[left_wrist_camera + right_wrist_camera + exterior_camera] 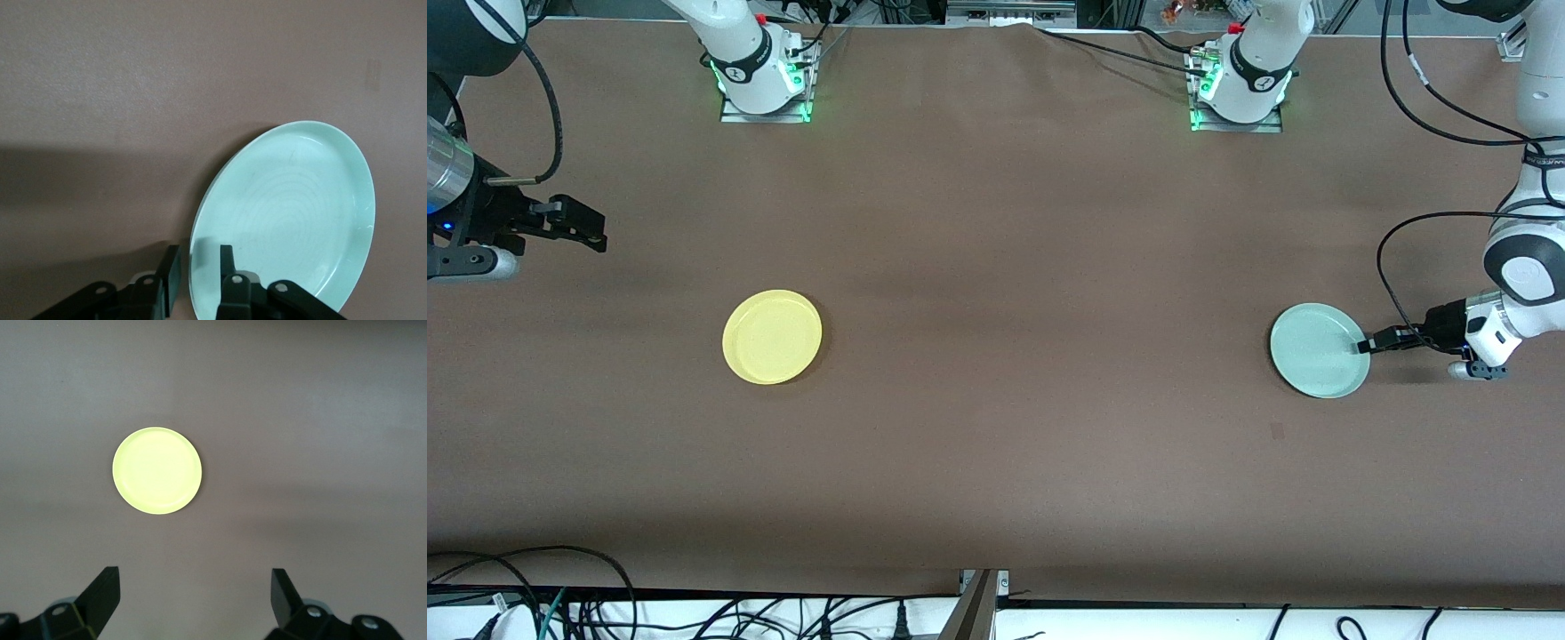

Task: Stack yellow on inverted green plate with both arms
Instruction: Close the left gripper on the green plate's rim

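Observation:
The yellow plate (772,337) lies rim up on the brown table toward the right arm's end, and it also shows in the right wrist view (157,471). The pale green plate (1316,349) lies hollow side up toward the left arm's end. My left gripper (1362,347) is low at that plate's edge. Its jaws straddle the rim (200,252): one finger (172,267) is outside the plate and the other (228,263) is over the hollow (293,213), with small gaps still showing. My right gripper (596,233) waits open above bare table (193,577), apart from the yellow plate.
The two arm bases (765,84) (1240,89) stand along the table's edge farthest from the front camera. Black cables (1405,267) loop by the left arm. More cables (560,604) lie off the table's near edge. Brown tabletop (1032,338) stretches between the plates.

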You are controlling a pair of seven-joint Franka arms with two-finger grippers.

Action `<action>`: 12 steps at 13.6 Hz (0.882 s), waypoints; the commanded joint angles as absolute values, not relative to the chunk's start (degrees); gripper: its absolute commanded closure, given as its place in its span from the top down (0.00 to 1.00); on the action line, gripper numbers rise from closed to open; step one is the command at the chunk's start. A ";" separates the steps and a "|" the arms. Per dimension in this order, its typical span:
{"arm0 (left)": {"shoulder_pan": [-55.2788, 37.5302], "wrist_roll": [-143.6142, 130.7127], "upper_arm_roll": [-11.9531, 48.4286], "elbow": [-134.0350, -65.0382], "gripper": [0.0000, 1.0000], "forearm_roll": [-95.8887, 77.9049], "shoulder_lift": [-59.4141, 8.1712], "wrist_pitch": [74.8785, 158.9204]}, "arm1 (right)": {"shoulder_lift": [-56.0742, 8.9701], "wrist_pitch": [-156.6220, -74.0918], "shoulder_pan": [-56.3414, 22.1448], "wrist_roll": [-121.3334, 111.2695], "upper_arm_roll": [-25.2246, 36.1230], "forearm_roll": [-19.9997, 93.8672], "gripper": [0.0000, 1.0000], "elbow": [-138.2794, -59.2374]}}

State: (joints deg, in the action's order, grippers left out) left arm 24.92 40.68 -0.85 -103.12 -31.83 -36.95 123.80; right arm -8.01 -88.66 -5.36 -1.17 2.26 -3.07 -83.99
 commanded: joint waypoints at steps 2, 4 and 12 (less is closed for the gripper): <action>25.49 40.78 -0.35 -102.22 0.30 -33.93 -37.79 123.93 | -8.26 -87.80 -5.19 -1.14 2.02 -3.87 1.00 -83.14; 25.58 40.87 -0.35 -102.22 0.26 -33.93 -37.79 123.93 | -8.35 -87.80 -5.19 -1.14 2.02 -3.95 1.00 -83.32; 25.58 40.96 -0.35 -100.73 0.00 -33.66 -37.62 123.05 | -8.35 -87.80 -5.10 -1.14 2.02 -3.95 1.00 -83.41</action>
